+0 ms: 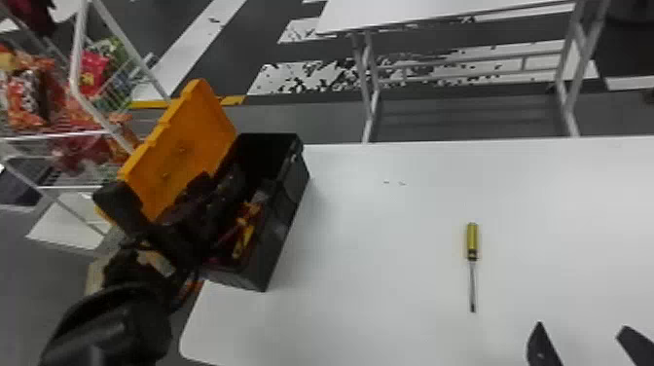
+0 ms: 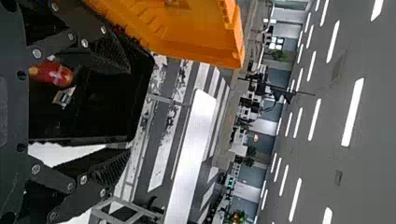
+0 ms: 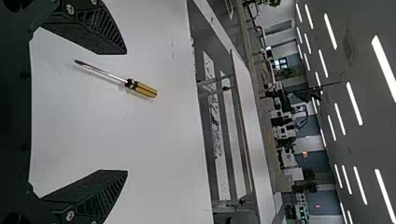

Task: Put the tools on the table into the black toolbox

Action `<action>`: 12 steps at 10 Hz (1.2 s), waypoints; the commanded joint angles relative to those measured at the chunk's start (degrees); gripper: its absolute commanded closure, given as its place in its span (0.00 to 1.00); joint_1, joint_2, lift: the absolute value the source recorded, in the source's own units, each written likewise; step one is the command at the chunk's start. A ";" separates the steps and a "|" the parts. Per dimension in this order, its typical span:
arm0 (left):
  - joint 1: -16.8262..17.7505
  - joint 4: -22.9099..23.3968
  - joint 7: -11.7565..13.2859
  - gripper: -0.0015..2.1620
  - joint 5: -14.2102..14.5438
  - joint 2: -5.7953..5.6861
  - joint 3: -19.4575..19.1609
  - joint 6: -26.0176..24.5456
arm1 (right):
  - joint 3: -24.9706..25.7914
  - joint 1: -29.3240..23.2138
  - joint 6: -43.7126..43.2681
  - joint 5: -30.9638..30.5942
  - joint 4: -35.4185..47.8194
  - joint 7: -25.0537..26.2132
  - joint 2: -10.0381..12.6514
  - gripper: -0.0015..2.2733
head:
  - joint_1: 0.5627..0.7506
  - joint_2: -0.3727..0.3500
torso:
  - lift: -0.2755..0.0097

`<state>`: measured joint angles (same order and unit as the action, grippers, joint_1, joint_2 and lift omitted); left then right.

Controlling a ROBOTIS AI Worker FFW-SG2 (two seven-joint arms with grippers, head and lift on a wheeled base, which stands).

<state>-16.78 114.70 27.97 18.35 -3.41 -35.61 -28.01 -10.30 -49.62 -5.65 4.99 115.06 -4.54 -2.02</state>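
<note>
My left gripper point(image 1: 214, 204) is over the black toolbox point(image 1: 287, 199), whose orange lid point(image 1: 190, 141) stands raised. In the left wrist view the left gripper point(image 2: 126, 109) is open, with the toolbox point(image 2: 109, 109) beyond its fingers. Orange-and-yellow tools point(image 1: 245, 233) lie inside the box. A screwdriver with a yellow handle point(image 1: 472, 241) lies on the white table, its shaft toward the near edge. My right gripper point(image 1: 582, 328) stands open at the bottom right, nearer than the screwdriver and to its right. The right wrist view shows the same screwdriver point(image 3: 142, 88) past the open right gripper point(image 3: 126, 112).
The toolbox occupies the left end of the white table point(image 1: 379, 272). A wire rack with colourful packets point(image 1: 92, 73) stands beyond it on the left. Another white table point(image 1: 438, 12) is farther back, past a strip of floor.
</note>
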 commanded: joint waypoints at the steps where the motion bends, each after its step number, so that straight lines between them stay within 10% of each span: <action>1: -4.75 1.14 -0.55 0.01 0.29 1.83 3.18 8.71 | -0.07 0.67 1.57 0.11 0.16 0.85 0.35 0.05 | 0.70 1.00 | 0.70; 4: -13.10 1.58 -7.76 0.02 -0.86 2.53 11.35 25.76 | -1.74 4.18 9.13 0.20 0.95 2.78 0.35 0.04 | 0.70 1.00 | 0.70; 12: -20.05 0.88 -7.85 0.02 -0.94 2.44 17.59 30.51 | -8.95 18.77 35.67 0.11 1.13 10.52 2.08 0.05 | 0.70 1.00 | 0.70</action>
<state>-36.72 115.71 20.13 17.33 -0.97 -18.19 2.32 -18.90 -31.79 28.73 5.14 116.74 5.99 -0.04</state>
